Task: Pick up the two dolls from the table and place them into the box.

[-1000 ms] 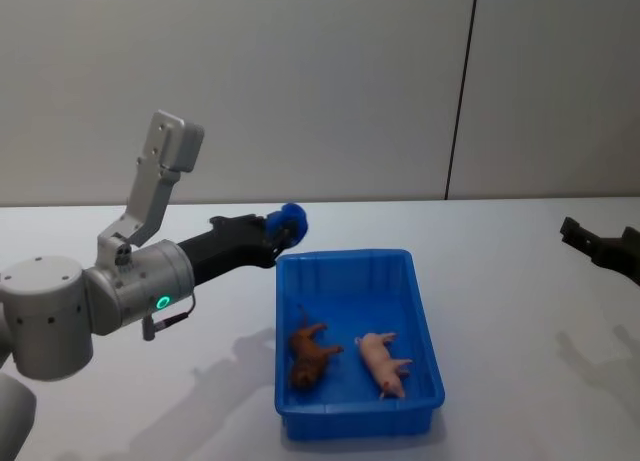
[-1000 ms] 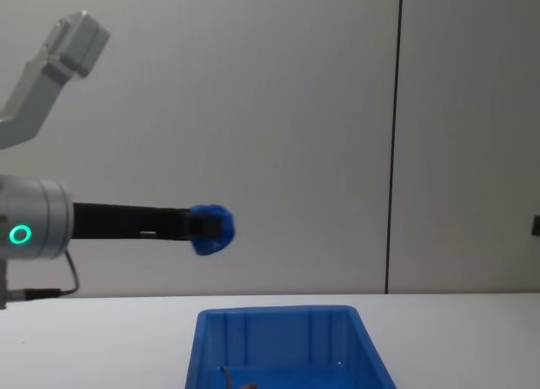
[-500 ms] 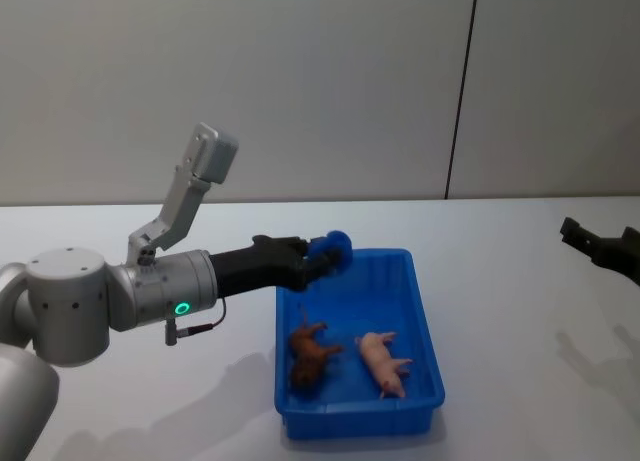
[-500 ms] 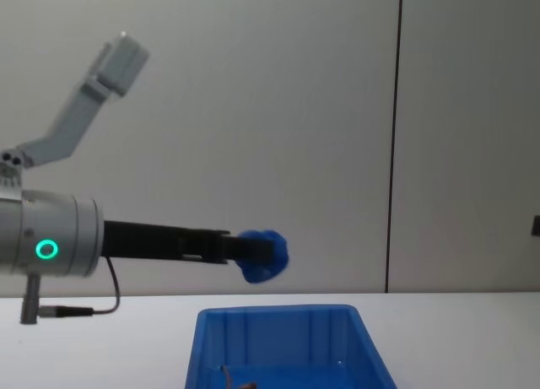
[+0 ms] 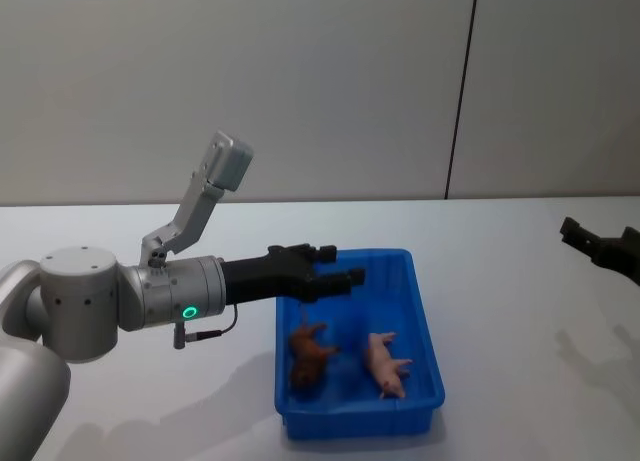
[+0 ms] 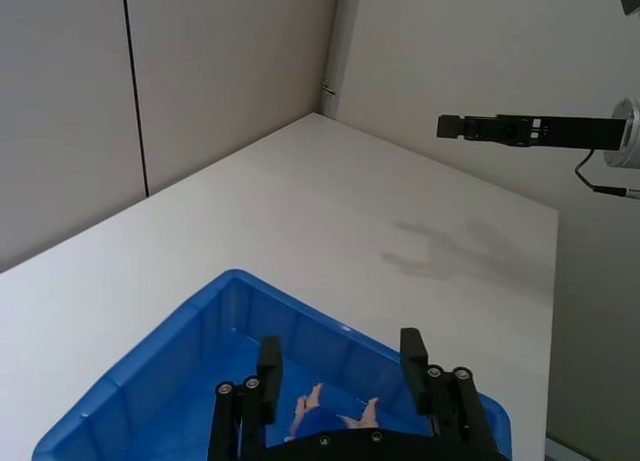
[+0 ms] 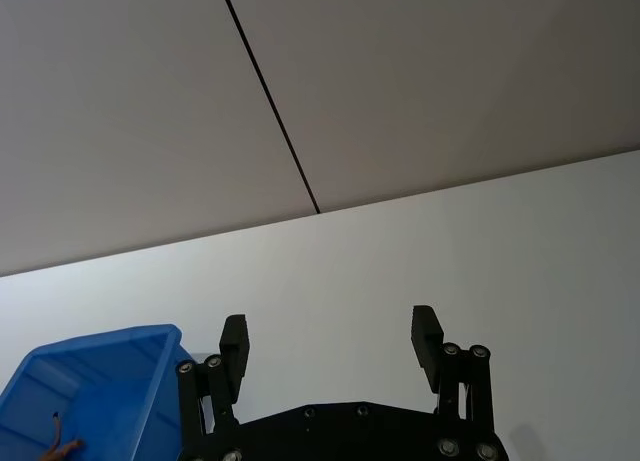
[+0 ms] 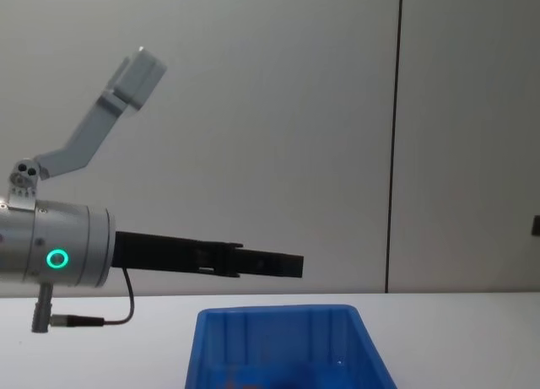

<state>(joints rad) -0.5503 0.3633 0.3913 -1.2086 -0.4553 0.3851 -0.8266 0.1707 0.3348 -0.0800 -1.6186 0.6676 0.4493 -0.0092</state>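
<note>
I see the left end effector (image 5: pixel 345 278) stretched out above the far part of the blue bin (image 5: pixel 425 326), its fingers parted and holding nothing. In the left wrist view the two black fingers (image 6: pixel 268 366) stand apart with free space between them, and the bin (image 6: pixel 160 356) lies below them. In the chest view the left end effector (image 8: pixel 283 264) hangs above the rim of the bin (image 8: pixel 278 311), not touching it.

Both dolls are inside the bin, on its floor, in the half nearer to me. The orange-brown doll (image 5: pixel 310 352) lies on the left side, and the pink pig doll (image 5: pixel 384 361) lies just beside it on the right — they are close, but I cannot tell if they touch. In the left wrist view I see only some pinkish legs of a doll (image 6: pixel 335 413) between the fingers.

The bin sits on the white surface (image 5: pixel 520 281), near its middle.

The right end effector (image 5: pixel 600 246) is at the right edge of the head view, well apart from the bin and above the surface. In the right wrist view its fingers (image 7: pixel 233 343) are spread wide and empty — the corner of the bin (image 7: pixel 95 386) shows beyond them. The left wrist view shows the right end effector (image 6: pixel 480 128) far off, above the surface.
</note>
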